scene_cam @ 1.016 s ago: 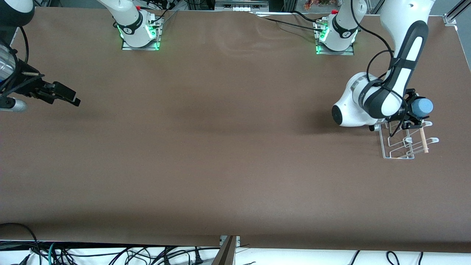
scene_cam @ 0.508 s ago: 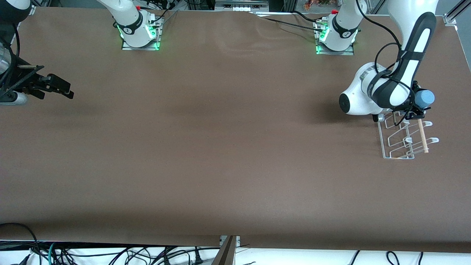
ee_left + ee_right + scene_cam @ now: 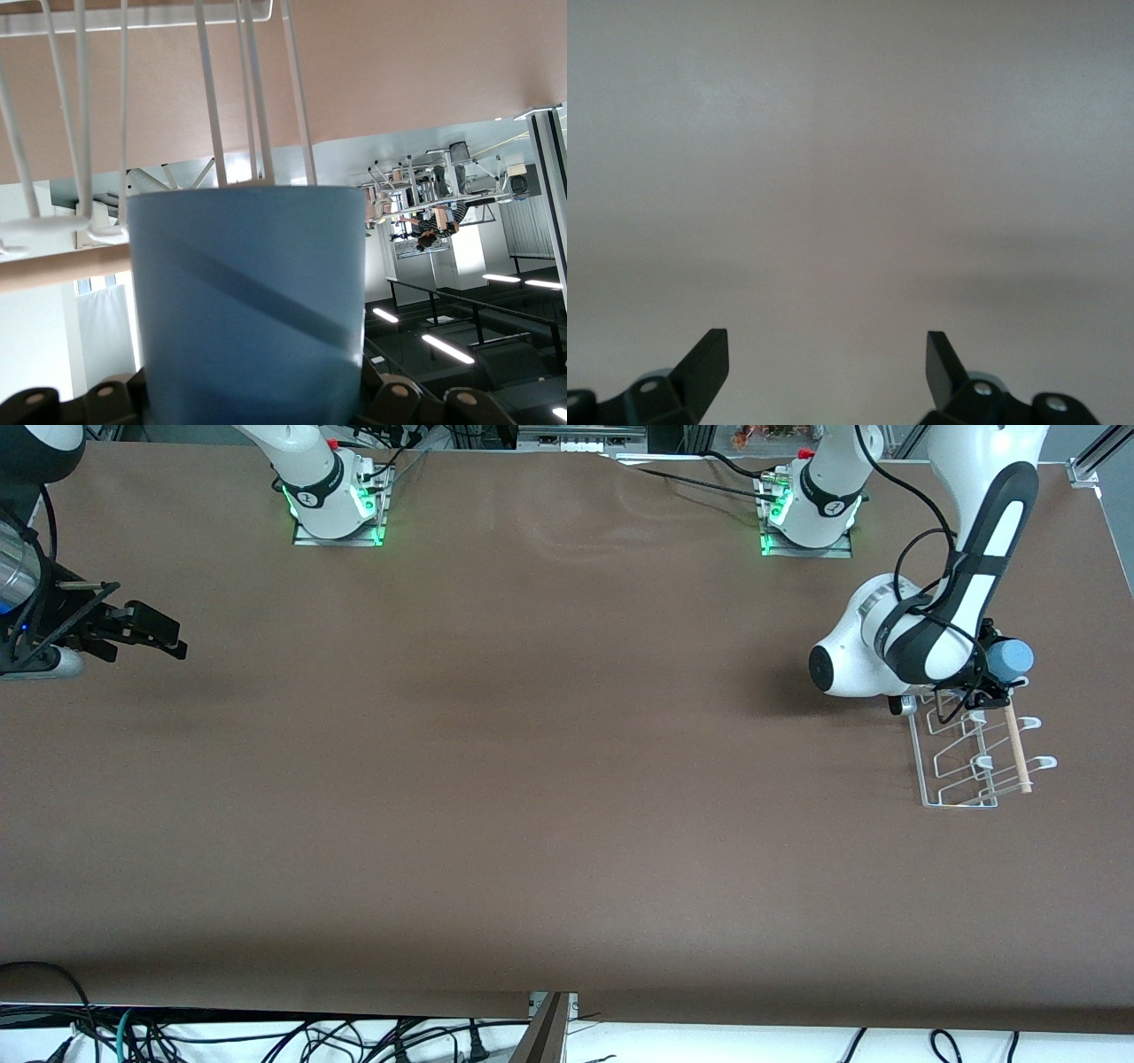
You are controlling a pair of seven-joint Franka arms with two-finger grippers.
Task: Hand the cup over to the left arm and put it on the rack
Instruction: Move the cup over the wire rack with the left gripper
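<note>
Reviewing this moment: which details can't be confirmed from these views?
- Left tool, front view: its fingers on the cup are hidden by the wrist.
- Cup touching the rack: unclear in both views.
- Cup's lower part, left wrist view: cut off by the edge.
- Right tool: open, waiting.

Two black, wedge-shaped fingertips (image 3: 709, 359) of the right gripper (image 3: 827, 363) rise from the bottom edge of the frame, one at the lower left and one at the lower right, standing wide apart with nothing between them. Black knuckle housings with small round silver screws sit below each tip. The rest of the frame is a plain, blurred grey-beige surface (image 3: 850, 159).
</note>
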